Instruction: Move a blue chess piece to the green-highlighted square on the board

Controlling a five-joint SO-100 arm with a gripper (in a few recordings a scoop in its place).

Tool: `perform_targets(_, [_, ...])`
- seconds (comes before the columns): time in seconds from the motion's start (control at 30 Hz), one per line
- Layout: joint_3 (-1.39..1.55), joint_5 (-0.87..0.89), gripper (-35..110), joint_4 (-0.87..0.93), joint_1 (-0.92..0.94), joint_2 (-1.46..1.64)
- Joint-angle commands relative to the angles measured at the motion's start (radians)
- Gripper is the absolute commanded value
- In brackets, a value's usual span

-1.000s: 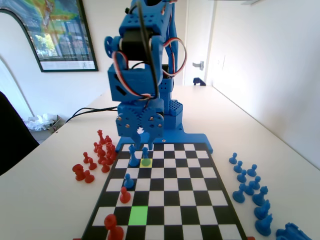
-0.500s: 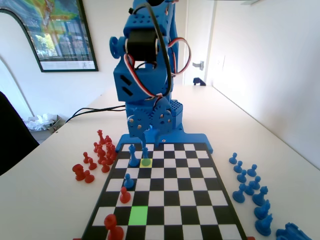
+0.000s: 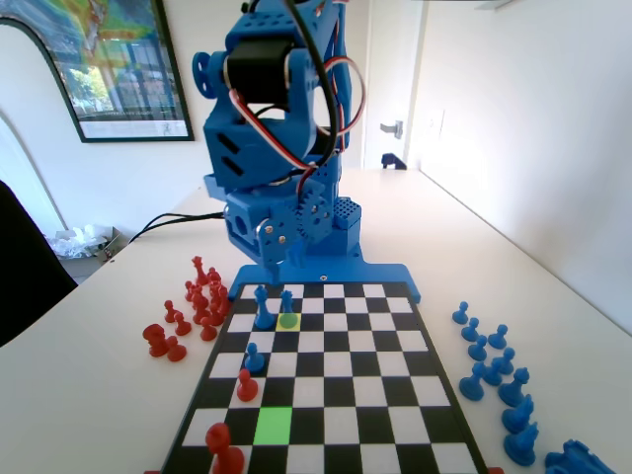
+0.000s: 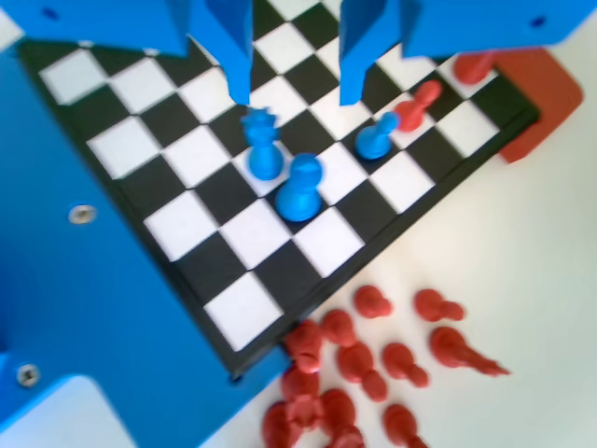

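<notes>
The blue chess piece [image 3: 287, 301] stands on a yellow-tinted square [image 3: 289, 321] in the board's [image 3: 395, 395] second row from the arm. In the wrist view its knobby head [image 4: 263, 147] is just below my left jaw. A taller blue piece [image 3: 264, 307] [image 4: 300, 187] stands on the neighbouring square. My gripper [image 3: 274, 259] [image 4: 295, 93] hangs open above the board's far edge with nothing between its jaws. It is clear of both pieces. The green-highlighted square [image 3: 274, 426] lies bare near the camera end, left of centre in the fixed view.
On the board [image 4: 149, 145] also stand a blue pawn [image 3: 254, 358] [image 4: 376, 137], a red pawn [image 3: 247, 387] [image 4: 415, 107] and a bigger red piece [image 3: 225, 449]. Several red pieces [image 3: 197, 306] [image 4: 364, 364] lie off the left edge, several blue ones [image 3: 489, 365] off the right.
The gripper, which hung low just over the two blue pieces, has turned almost in place. No piece has moved.
</notes>
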Motion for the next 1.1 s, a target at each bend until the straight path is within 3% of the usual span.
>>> perform_targets(0.0, [0.002, -0.006, 13, 0.003, -0.008, 0.031])
perform_targets(1.07, [0.127, -0.054, 13, -0.098, 0.012, 0.029])
